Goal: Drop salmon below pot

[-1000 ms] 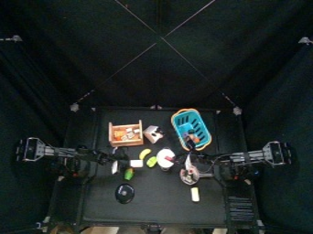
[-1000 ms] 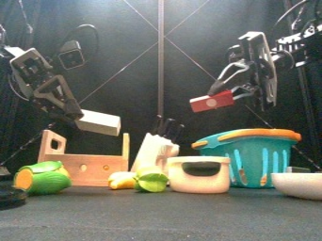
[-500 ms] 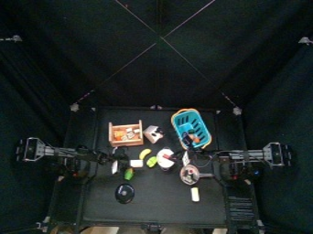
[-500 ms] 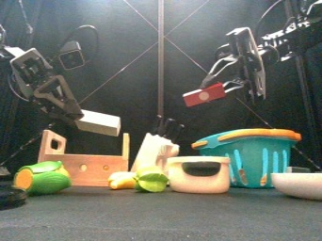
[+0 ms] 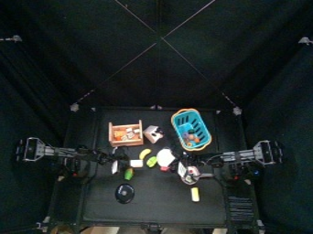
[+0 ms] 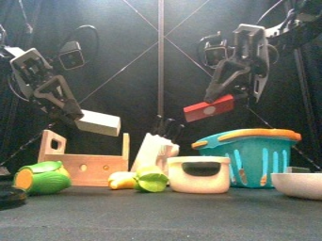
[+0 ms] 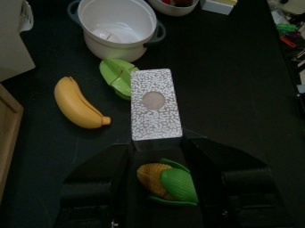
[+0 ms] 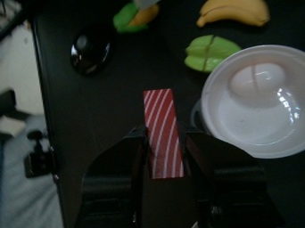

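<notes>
My right gripper (image 8: pixel 167 151) grips the striped salmon (image 8: pixel 163 131) endwise between its jaws, high above the table (image 6: pixel 164 215), so it clears the other items in transit. The pot (image 8: pixel 89 52) sits ahead of the gripper and off to one side. Left gripper (image 7: pixel 152 134) holds a speckled white block (image 7: pixel 155 104), parked aloft.

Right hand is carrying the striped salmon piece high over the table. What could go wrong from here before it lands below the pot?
1. The right hand grips the salmon only at one end; most of it sticks out, so it may tilt or slip mid-carry.
2. The white bowl sits close beside the carried piece; an early release could drop it in there.
3. The pot lies close by, nearer than the green piece; the drop may catch its rim.
</notes>
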Controlling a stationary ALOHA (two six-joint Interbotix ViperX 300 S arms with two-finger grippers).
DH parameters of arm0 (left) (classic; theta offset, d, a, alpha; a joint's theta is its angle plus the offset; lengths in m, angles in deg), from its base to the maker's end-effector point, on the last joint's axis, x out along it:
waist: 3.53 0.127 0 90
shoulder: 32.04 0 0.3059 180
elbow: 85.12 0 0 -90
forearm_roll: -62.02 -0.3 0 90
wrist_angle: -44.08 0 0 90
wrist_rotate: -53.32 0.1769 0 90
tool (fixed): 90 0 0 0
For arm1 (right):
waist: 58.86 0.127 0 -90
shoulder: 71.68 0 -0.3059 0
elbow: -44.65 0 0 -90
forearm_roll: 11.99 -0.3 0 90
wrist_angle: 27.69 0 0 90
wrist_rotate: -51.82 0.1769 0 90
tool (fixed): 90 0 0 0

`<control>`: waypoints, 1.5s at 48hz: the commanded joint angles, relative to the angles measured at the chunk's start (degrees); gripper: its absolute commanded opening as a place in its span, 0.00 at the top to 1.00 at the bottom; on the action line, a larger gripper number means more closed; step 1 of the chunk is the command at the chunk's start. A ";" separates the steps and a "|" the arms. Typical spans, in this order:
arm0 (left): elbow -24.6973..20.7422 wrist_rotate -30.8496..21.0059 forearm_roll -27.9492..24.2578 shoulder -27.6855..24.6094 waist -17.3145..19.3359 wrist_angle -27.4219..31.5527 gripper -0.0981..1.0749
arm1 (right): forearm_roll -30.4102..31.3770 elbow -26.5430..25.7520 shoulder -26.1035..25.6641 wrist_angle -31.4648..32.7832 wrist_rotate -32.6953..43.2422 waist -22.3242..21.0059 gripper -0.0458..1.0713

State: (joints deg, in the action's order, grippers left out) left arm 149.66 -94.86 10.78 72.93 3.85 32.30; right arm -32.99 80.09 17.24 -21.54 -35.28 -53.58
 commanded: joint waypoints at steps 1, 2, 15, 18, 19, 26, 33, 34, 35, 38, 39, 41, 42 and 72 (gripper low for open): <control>-0.62 0.09 0.09 0.18 0.18 -0.26 0.46 | 2.02 -1.85 1.32 -0.26 0.09 0.70 0.42; -0.62 0.09 0.09 0.18 0.18 -0.26 0.46 | 1.93 -2.02 1.85 -0.26 0.09 0.70 0.42; -0.53 0.09 0.09 0.18 0.18 -0.18 0.46 | 2.46 -2.99 7.56 -0.09 -0.18 0.70 0.41; -0.53 0.09 0.09 0.18 0.18 -0.18 0.46 | 2.46 -2.99 8.00 -0.09 -0.18 0.62 0.40; -0.44 0.09 0.09 0.18 0.18 -0.18 0.46 | 2.55 -2.99 8.26 0.00 -0.18 0.62 0.40; -0.44 0.09 0.09 0.18 0.18 -0.18 0.46 | 2.99 -2.72 8.79 -0.09 0.00 -0.18 0.35; -0.44 0.09 0.09 0.26 0.18 -0.18 0.46 | 3.25 -2.37 8.88 -0.09 0.00 -1.05 0.26; -0.44 0.09 0.09 0.18 0.18 -0.18 0.46 | 3.34 -2.29 8.88 -0.09 0.00 -1.23 0.25; -0.44 0.09 0.09 0.18 0.18 -0.18 0.46 | 3.43 -2.29 8.88 0.00 0.00 -1.32 0.24; -0.44 0.09 0.09 0.18 0.18 -0.18 0.46 | 3.52 -2.11 8.88 -0.09 0.00 -1.58 0.22; -0.44 0.09 0.09 0.18 0.18 -0.18 0.46 | 3.60 -2.11 8.88 -0.09 0.00 -1.58 0.21; -0.44 0.09 0.18 0.18 0.18 -0.18 0.46 | 3.60 -2.11 8.88 -0.09 0.00 -1.58 0.19; -0.44 0.09 0.09 0.18 0.18 -0.18 0.46 | 3.60 -2.11 8.88 -0.09 0.00 -1.58 0.19; 0.00 0.00 0.18 0.18 0.18 -0.18 0.46 | 3.78 -2.46 8.88 0.09 -0.18 -1.41 0.18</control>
State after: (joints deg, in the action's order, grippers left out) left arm 150.27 -94.95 10.78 72.93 3.85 32.30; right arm -29.30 78.42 27.00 -21.28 -35.36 -54.99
